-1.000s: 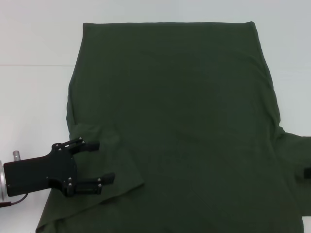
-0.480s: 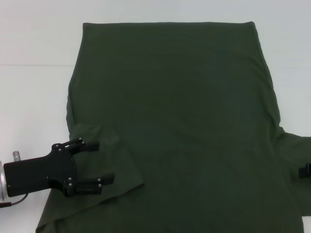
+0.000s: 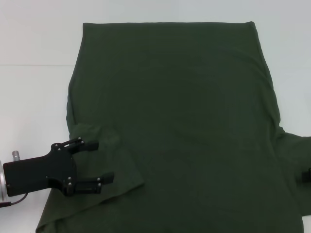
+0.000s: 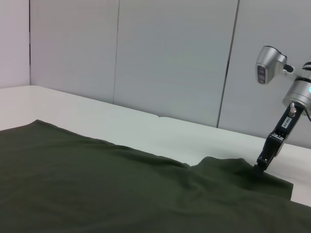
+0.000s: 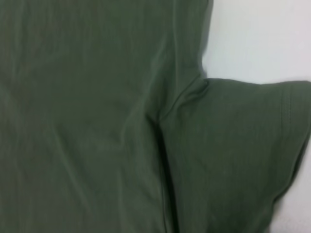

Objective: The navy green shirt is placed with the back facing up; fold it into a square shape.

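Observation:
The navy green shirt (image 3: 175,116) lies spread flat on the white table (image 3: 34,97), plain side up. Its left sleeve (image 3: 109,160) is folded inward onto the body. My left gripper (image 3: 99,161) hovers open over that folded sleeve at the lower left, with nothing between its fingers (image 3: 90,144). Only a sliver of my right gripper (image 3: 307,175) shows at the right edge, by the right sleeve (image 3: 294,160). In the left wrist view the right gripper (image 4: 260,165) points down with its tip at the sleeve (image 4: 233,170). The right wrist view shows that sleeve (image 5: 233,145) spread out beside the shirt's body (image 5: 77,116).
Bare white table (image 3: 39,43) runs along the shirt's left side and far edge. A pale panelled wall (image 4: 170,58) stands behind the table. The shirt's near end runs out of the head view.
The right gripper came slightly further into view at the right edge half a second ago and has since begun to close. The left gripper and the shirt have barely moved.

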